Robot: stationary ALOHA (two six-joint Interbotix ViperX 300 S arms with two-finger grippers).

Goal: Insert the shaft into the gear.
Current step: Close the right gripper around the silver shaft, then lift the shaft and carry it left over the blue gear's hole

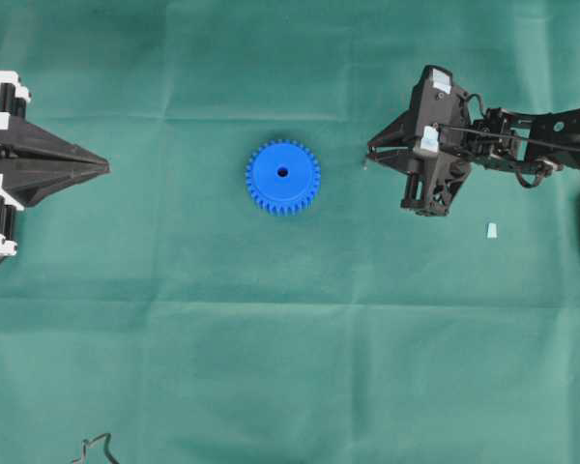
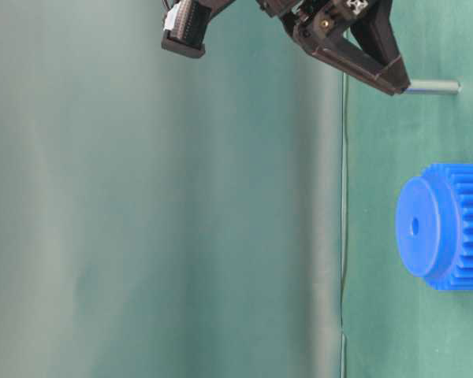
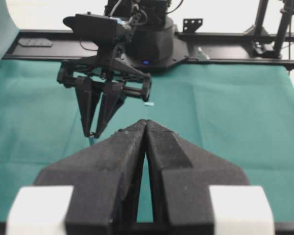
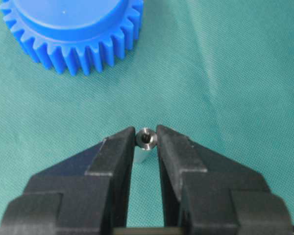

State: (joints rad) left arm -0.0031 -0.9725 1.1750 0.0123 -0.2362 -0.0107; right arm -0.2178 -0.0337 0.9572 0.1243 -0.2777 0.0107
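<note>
Right gripper (image 4: 147, 139) clamped on shaft (image 4: 146, 138), upright on tabletop (image 1: 271, 338).
Gear (image 1: 282, 176) flat on green cloth, near, apart from shaft. Left gripper (image 3: 146, 125) closed, empty, well apart.

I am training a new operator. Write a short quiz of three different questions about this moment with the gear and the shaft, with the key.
1. True or false: the shaft is already inside the gear.
2. Which claw is closed on the shaft? A) left claw B) right claw
3. Fill in: in the table-level view, the shaft stands ______ on the green cloth.

Key
1. False. The shaft stands on the cloth apart from the gear, whose centre hole is empty.
2. B. The right claw's fingertips sit on both sides of the shaft's top; the left claw is shut on nothing.
3. Upright.
</note>
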